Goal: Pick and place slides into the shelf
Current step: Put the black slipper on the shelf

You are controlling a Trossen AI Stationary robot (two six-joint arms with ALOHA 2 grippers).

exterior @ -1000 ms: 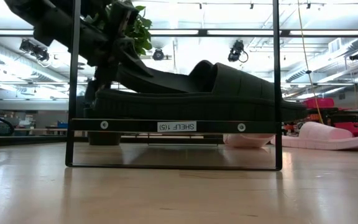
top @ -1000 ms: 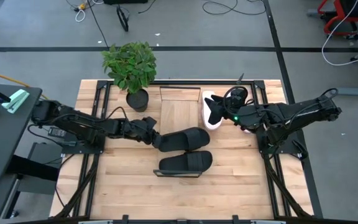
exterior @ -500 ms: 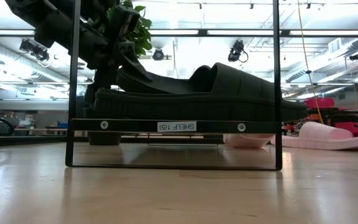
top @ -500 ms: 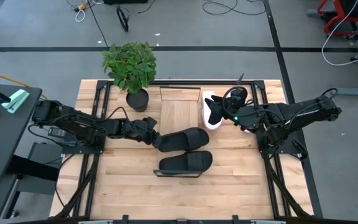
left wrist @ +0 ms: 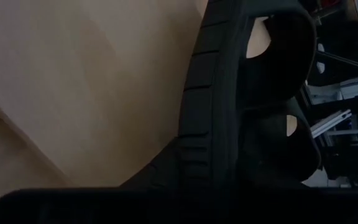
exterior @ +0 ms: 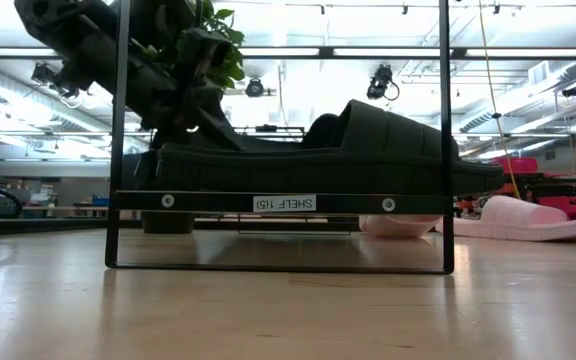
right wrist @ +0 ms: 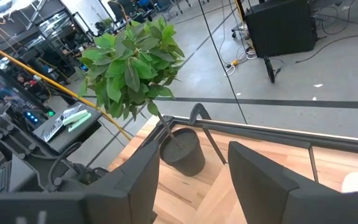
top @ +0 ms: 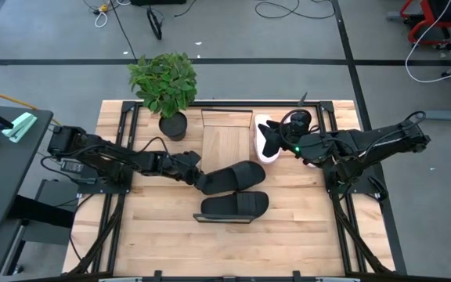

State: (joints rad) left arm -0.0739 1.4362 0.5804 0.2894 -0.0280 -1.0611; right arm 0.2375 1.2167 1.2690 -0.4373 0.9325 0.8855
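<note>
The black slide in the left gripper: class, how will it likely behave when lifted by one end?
The black slide looks thick and foam-like, so probably light. Gripped at its heel by the left gripper, it seems to keep its shape, suggesting little droop. Its flat sole should not roll.

White label point(exterior: 284, 203) on the shelf point(exterior: 138, 201) rail, upside down: "SHELF 1(5)".

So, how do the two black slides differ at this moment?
The nearer black slide lies on the shelf, with no gripper on it. The farther black slide is held at its heel by the left gripper, and the low view shows that end tilted upward. The right gripper waits near a pink slide. Both black slides have the same shape.
</note>
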